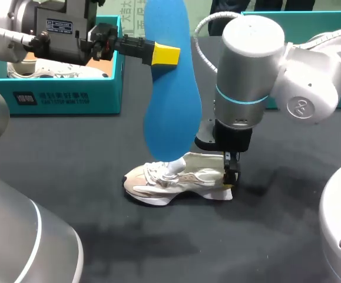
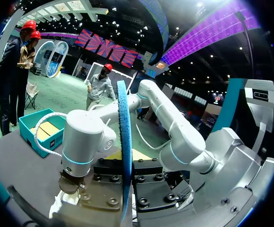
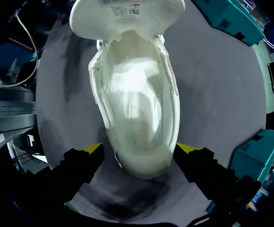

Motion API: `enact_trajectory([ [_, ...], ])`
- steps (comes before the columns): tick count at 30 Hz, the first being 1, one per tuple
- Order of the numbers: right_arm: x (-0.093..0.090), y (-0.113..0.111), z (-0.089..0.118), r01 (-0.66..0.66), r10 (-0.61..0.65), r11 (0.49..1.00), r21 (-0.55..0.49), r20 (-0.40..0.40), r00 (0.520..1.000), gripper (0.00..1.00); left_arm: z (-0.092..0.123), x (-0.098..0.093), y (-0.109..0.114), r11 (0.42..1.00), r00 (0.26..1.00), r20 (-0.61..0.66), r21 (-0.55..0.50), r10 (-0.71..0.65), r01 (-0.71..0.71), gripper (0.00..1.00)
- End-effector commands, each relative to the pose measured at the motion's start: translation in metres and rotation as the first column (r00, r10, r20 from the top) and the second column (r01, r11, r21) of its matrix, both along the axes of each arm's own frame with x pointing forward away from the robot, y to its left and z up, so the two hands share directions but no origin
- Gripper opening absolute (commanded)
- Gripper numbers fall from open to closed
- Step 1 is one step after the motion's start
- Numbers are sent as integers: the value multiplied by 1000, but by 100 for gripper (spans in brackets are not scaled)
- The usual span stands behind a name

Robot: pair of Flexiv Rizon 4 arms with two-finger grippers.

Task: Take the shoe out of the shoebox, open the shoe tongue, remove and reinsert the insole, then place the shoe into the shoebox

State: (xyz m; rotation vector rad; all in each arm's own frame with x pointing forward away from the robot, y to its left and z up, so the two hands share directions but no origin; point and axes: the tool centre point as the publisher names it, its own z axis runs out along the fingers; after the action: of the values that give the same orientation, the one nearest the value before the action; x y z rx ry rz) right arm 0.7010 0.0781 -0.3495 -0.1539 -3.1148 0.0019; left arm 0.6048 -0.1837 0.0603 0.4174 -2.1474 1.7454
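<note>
Both hands matter: left hand (image 1: 165,55) pinches the blue insole (image 1: 170,112) upright over the sneaker (image 1: 170,180) on the counter (image 1: 99,236). Right hand (image 3: 139,148), spread, straddles its heel. Best to feed the insole's lower end in first, with the heel steadied.

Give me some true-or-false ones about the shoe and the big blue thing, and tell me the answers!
1. The blue insole is lying flat inside the shoe. False: the left gripper holds it upright in the air, over the shoe.
2. The shoe is standing on the table, not in a box. True.
3. The right gripper is at the shoe's toe. False: it is at the heel, with one finger on each side.
4. The teal shoebox on the left has another shoe in it. True.
</note>
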Motion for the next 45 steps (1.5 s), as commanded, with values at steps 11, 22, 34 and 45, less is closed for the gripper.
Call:
enact_trajectory([
  [11,4,7,11,-17,17,1000,12,11,1000,100,0,0,-1,1000,1000,0,2,1,-1,0],
  [22,15,21,28,-19,18,1000,14,22,1000,100,0,0,-1,1000,1000,0,2,1,-1,0],
  [34,46,51,25,-93,92,995,27,31,995,100,0,0,-1,1000,1000,0,2,1,-1,0],
  [45,60,70,-2,-139,137,988,72,26,990,100,0,0,-1,1000,1000,0,2,1,-1,0],
])
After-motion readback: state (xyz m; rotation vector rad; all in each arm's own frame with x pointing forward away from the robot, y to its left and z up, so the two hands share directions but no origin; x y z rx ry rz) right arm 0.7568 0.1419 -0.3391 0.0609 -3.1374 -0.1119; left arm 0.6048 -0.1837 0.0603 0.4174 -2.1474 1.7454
